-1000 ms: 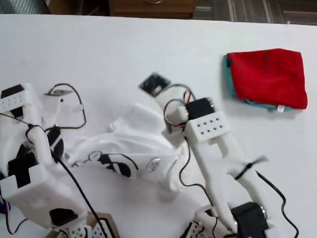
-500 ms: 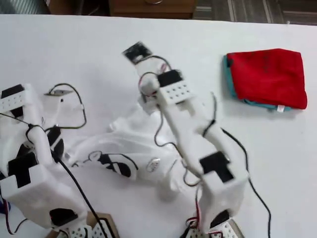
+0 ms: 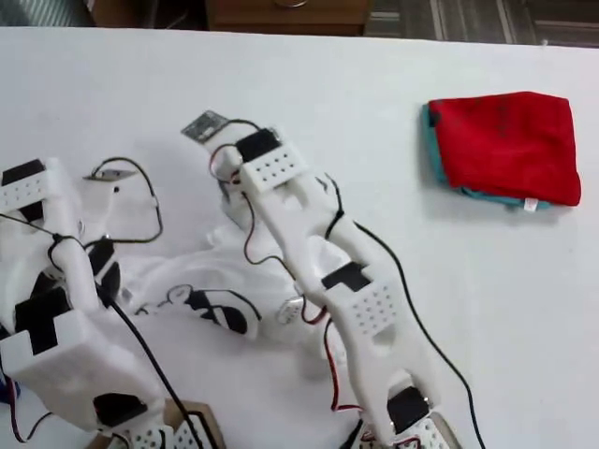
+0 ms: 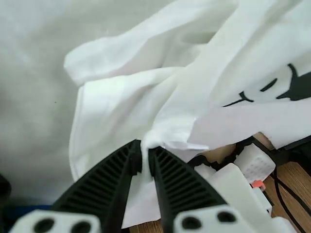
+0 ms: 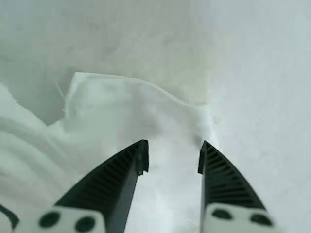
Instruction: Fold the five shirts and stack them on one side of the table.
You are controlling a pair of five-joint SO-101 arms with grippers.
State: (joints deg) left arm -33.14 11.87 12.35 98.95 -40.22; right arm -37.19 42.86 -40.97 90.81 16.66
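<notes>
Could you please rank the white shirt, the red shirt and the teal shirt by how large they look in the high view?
Largest: the white shirt, crumpled and spread out, partly under the right arm.
Next: the red shirt, folded.
Smallest: the teal shirt, with just an edge showing beneath the red one, so its full size is unsure.
</notes>
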